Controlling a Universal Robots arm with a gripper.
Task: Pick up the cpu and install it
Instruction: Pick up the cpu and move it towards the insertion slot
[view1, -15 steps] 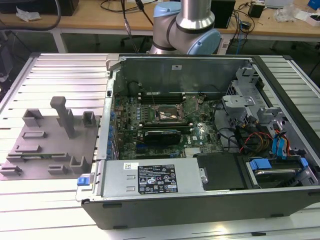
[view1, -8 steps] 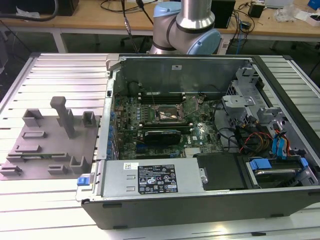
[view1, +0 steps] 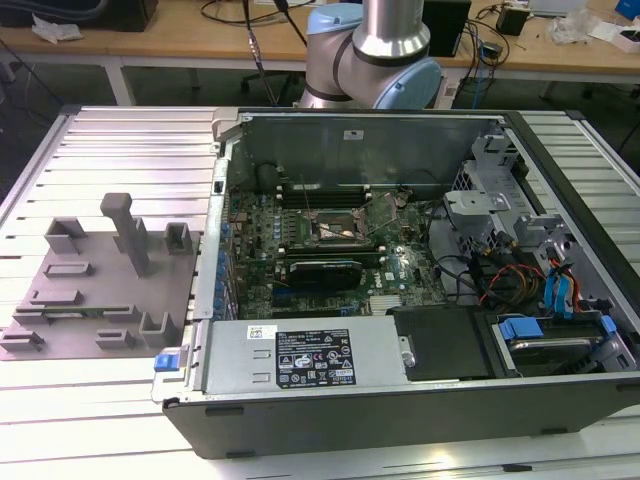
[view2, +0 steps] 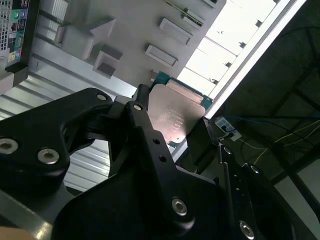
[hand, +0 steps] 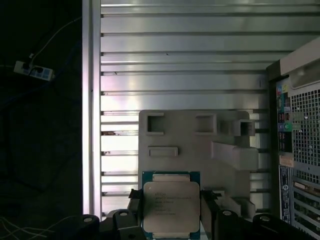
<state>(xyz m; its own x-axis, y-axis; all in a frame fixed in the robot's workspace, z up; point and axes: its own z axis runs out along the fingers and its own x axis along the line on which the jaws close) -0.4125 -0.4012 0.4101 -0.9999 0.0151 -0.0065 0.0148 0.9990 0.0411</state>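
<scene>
The cpu (hand: 170, 207) (view2: 177, 112) is a small flat square chip with a pale metal top and a green edge. My gripper (hand: 170, 200) (view2: 175, 110) is shut on it, one black finger (hand: 134, 196) against each opposite side. In both wrist views the chip hangs in the air well above the grey fixture plate (hand: 190, 135) (view2: 130, 30). On the exterior view's left, the same fixture plate (view1: 100, 290) lies on the ribbed metal table. The dark square socket (view1: 335, 228) sits on the motherboard inside the open computer case (view1: 400, 420).
Pegs and a tall post (view1: 128, 232) rise from the fixture plate. A labelled silver box (view1: 305, 360) lies along the case's near side, with drive bays and cables (view1: 540, 290) at the exterior view's right. The arm's base (view1: 375, 50) stands behind the case. The table edge (hand: 90, 125) borders dark floor.
</scene>
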